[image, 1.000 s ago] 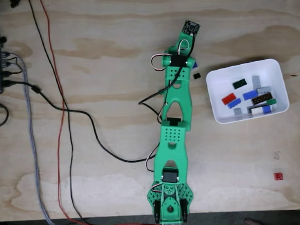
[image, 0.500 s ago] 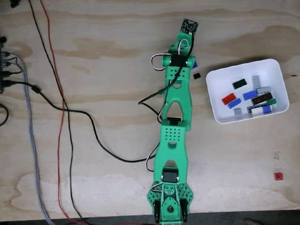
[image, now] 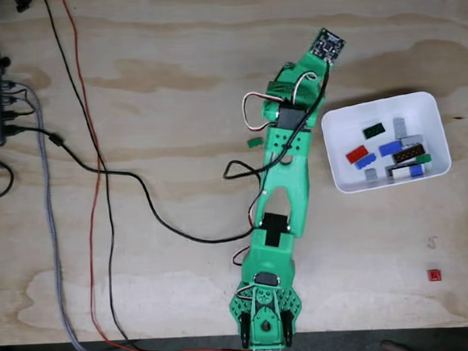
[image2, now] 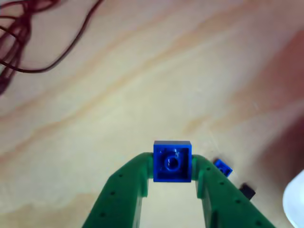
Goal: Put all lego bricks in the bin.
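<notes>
1. The table point(image: 135, 55) is bare plywood with a visible wavy grain and a matt, unvarnished look.
2. The arm point(image: 281, 189) is bright green plastic, matt, with rows of small holes.
3. The gripper point(image2: 172, 176) has green plastic fingers point(image2: 128, 183) of the same dull finish.
4. The blue brick point(image2: 172, 161) between them is smooth, slightly glossy plastic.
5. The bin point(image: 338, 159) is white plastic, smooth with a soft sheen.
6. The cables point(image: 93, 162) have smooth black and red sheaths; 1 grey one looks braided.
</notes>
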